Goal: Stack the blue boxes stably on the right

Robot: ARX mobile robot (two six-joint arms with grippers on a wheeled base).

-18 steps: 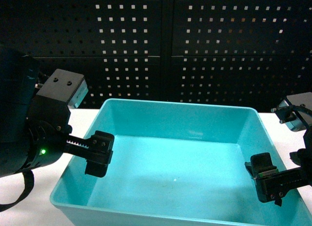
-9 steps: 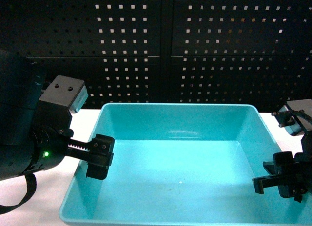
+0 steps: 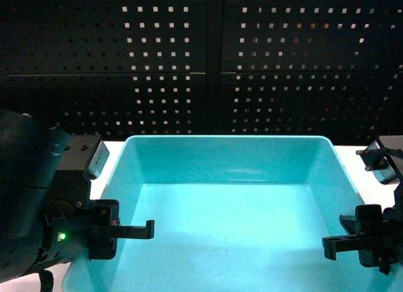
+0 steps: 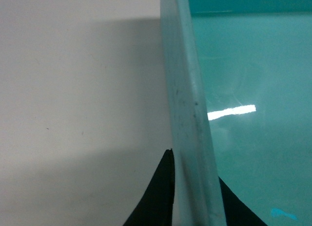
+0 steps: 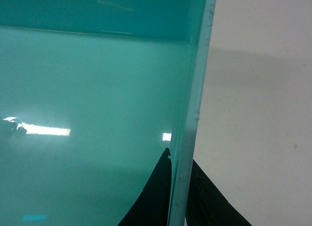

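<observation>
A light turquoise tub (image 3: pixel 227 223), one of the blue boxes, fills the middle of the head view, and its near edge runs off the bottom of the frame. My left gripper (image 3: pixel 129 232) is shut on its left wall, with the rim (image 4: pixel 187 104) pinched between the two black fingers (image 4: pixel 163 197). On the opposite side, my right gripper (image 3: pixel 346 241) is shut on the right wall (image 5: pixel 195 89), one finger (image 5: pixel 158 192) inside the tub and one outside. The tub is empty. Whether it rests on the table or hangs above it does not show.
A white table (image 3: pixel 368 166) lies under the tub and shows on both sides of it, to the left (image 4: pixel 73 114) and to the right (image 5: pixel 263 114). A black pegboard wall (image 3: pixel 201 59) stands close behind the tub's far edge.
The tub has straightened out and come nearer, so its near edge has dropped out of the head view. Both grippers sit lower in that view, still on the tub's side walls.
</observation>
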